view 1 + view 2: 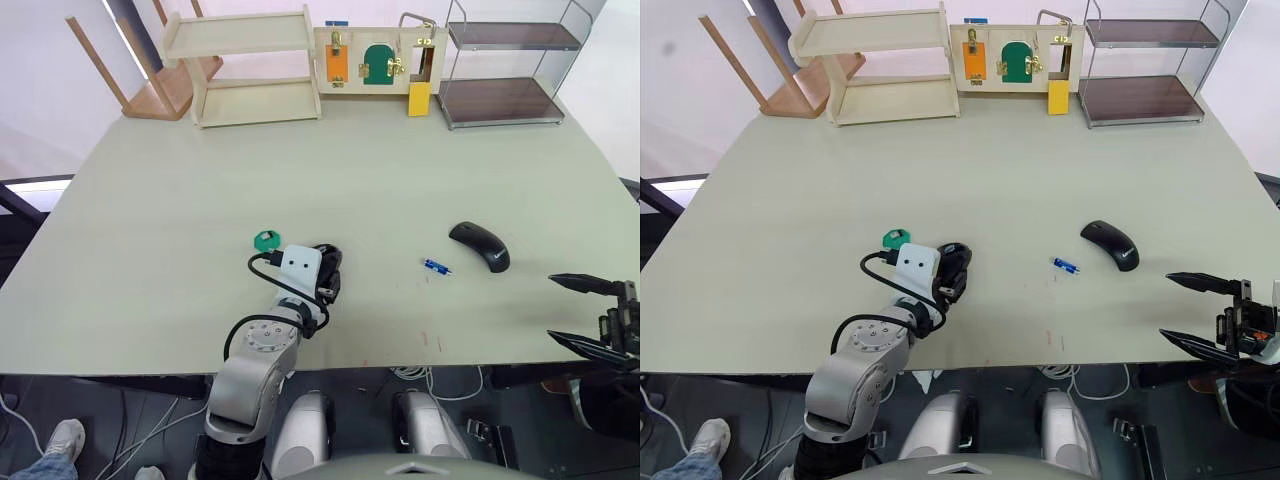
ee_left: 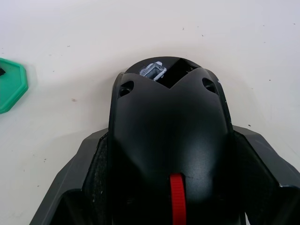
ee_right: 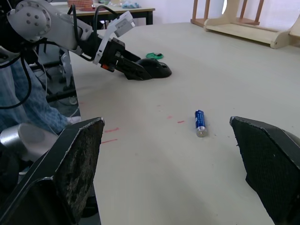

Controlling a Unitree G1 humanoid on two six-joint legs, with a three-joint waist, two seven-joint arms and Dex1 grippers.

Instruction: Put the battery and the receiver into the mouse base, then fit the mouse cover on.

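Note:
My left gripper [image 1: 327, 268] is shut on the mouse base [image 2: 171, 126], a black shell with a red part [image 2: 177, 199] inside, resting on the table left of centre. At the base's far end a small silvery metal part [image 2: 153, 71] sits in an opening; it looks like a contact of the base. The blue battery [image 1: 436, 266] lies flat on the table right of centre. Just beyond it is the glossy black mouse cover [image 1: 480, 246]. My right gripper [image 1: 551, 306] hovers open at the table's right front edge, with the battery [image 3: 200, 123] some way ahead of its fingers.
A green octagonal piece [image 1: 265, 240] lies just left of the mouse base. Along the far edge stand an upturned wooden stool [image 1: 160, 75], a wooden shelf [image 1: 255, 65], a latch board [image 1: 375, 58] and a metal rack [image 1: 505, 70]. A person's shoe [image 1: 62, 440] shows below the table's front left.

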